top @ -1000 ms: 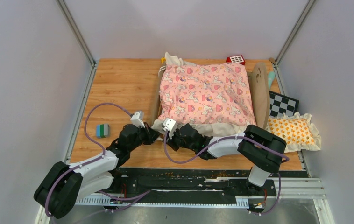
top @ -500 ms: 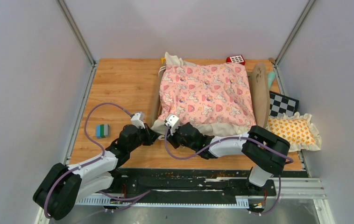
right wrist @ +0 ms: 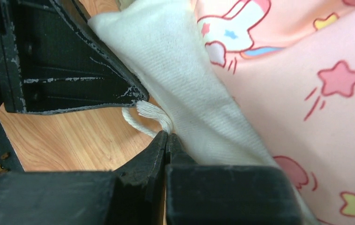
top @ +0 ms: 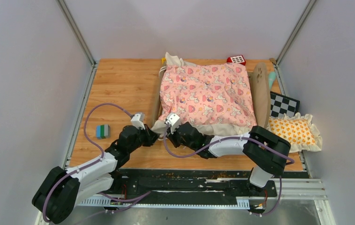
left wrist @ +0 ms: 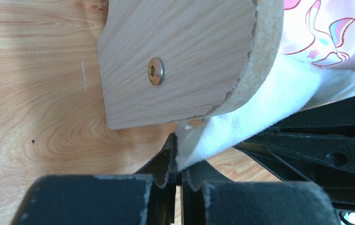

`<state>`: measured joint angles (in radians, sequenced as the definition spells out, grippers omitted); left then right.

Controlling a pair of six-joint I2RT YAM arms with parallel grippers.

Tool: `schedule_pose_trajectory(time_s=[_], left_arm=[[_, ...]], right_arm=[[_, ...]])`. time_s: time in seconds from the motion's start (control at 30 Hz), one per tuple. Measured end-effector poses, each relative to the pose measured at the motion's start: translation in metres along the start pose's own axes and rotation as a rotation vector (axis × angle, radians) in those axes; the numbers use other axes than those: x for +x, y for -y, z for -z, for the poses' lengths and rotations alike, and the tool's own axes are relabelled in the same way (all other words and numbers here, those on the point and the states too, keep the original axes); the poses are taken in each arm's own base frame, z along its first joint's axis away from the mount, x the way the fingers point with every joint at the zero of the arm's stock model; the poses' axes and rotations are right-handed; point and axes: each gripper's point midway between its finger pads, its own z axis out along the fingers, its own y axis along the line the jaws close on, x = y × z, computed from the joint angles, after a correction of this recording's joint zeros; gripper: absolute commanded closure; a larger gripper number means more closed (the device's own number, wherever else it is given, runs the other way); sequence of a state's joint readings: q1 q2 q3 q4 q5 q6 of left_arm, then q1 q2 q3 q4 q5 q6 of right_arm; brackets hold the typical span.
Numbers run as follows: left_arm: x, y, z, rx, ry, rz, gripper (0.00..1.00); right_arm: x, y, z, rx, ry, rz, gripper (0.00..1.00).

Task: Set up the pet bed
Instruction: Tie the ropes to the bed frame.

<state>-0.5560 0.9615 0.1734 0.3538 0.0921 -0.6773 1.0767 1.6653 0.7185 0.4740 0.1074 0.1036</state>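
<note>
The pet bed (top: pixel 260 89) lies in the middle of the table, its paw-print headboard to the right. A pink unicorn quilt (top: pixel 206 91) covers it, so the mattress is hidden. Both grippers meet at the quilt's near-left corner. My left gripper (top: pixel 154 136) (left wrist: pixel 178 161) is shut on the white ruffle (left wrist: pixel 260 105), just below the bed's wooden end board (left wrist: pixel 180 61). My right gripper (top: pixel 167 131) (right wrist: pixel 166 137) is shut on a white cord at the edge of the same ruffle (right wrist: pixel 180 70). The pink print (right wrist: pixel 306 93) lies to its right.
An orange frilled pillow (top: pixel 295 131) and a checkerboard (top: pixel 283 105) lie right of the headboard. A red toy with white keys (top: pixel 236 59) sits at the back. A small grey-green-blue block (top: pixel 102 131) lies on the left. Grey walls close in three sides.
My right wrist has crept a little further away with the cord in its grip. The left arm has hardly moved. Both grippers stay shut.
</note>
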Motion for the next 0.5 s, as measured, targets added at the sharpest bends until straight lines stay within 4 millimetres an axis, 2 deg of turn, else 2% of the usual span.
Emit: schedule_pose_trajectory(time_s=[0.27, 0.5], left_arm=[[-0.003, 0.002, 0.003, 0.007, 0.011, -0.004, 0.96], [-0.002, 0.002, 0.003, 0.005, 0.007, -0.004, 0.94]], right_arm=[[-0.009, 0.000, -0.007, 0.011, -0.005, 0.009, 1.00], [0.001, -0.003, -0.016, -0.009, -0.058, 0.038, 1.00]])
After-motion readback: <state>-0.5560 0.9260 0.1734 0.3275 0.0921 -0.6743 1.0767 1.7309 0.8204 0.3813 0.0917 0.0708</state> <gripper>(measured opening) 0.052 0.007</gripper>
